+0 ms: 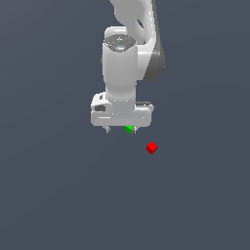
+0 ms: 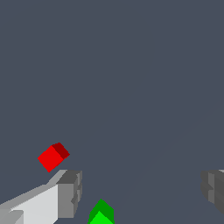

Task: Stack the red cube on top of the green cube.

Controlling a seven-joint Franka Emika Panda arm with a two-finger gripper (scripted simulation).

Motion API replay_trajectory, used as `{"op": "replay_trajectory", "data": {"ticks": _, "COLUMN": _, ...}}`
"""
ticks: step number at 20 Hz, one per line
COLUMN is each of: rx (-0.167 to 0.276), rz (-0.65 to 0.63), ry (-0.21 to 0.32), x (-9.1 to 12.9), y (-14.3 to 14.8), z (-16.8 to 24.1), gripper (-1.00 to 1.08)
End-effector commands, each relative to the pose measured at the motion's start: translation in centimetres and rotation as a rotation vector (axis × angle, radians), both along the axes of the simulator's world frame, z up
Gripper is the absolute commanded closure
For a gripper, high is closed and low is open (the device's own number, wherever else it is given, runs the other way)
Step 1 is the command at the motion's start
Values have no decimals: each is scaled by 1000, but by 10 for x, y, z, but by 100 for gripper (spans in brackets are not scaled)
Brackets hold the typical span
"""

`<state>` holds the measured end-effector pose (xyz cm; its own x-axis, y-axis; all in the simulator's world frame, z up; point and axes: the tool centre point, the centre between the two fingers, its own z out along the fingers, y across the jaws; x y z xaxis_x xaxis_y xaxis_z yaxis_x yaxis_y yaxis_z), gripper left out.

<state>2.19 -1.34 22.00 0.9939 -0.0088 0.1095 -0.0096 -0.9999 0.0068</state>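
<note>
The red cube [image 1: 152, 147] lies alone on the dark floor, to the exterior view's right of and nearer than the gripper; it also shows in the wrist view [image 2: 53, 156]. The green cube [image 1: 129, 129] peeks out just under the white hand, partly hidden by it; the wrist view shows it [image 2: 101, 213] at the frame edge between the fingers. My gripper [image 1: 121, 130] is open and empty, fingers wide apart, with one grey fingertip [image 2: 70, 192] beside the green cube. The red cube is outside the fingers.
A plain dark grey floor [image 1: 58, 195] fills both views. The white arm [image 1: 132, 44] rises above the hand.
</note>
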Motion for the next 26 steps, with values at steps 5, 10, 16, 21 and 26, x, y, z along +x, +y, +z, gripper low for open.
{"op": "replay_trajectory", "data": {"ticks": 5, "rx": -1, "rz": 17, "ry": 2, "x": 1, "y": 4, "z": -3, "gripper": -92}}
{"op": "replay_trajectory", "data": {"ticks": 10, "rx": -3, "rz": 85, "ry": 12, "x": 3, "y": 19, "z": -17, "gripper": -92}}
{"op": "replay_trajectory", "data": {"ticks": 16, "rx": -8, "rz": 245, "ry": 35, "x": 5, "y": 54, "z": -49, "gripper": -92}}
{"op": "replay_trajectory", "data": {"ticks": 21, "rx": -16, "rz": 440, "ry": 63, "x": -3, "y": 95, "z": -89, "gripper": -92}}
{"op": "replay_trajectory", "data": {"ticks": 26, "rx": -24, "rz": 602, "ry": 86, "x": -16, "y": 128, "z": -122, "gripper": -92}}
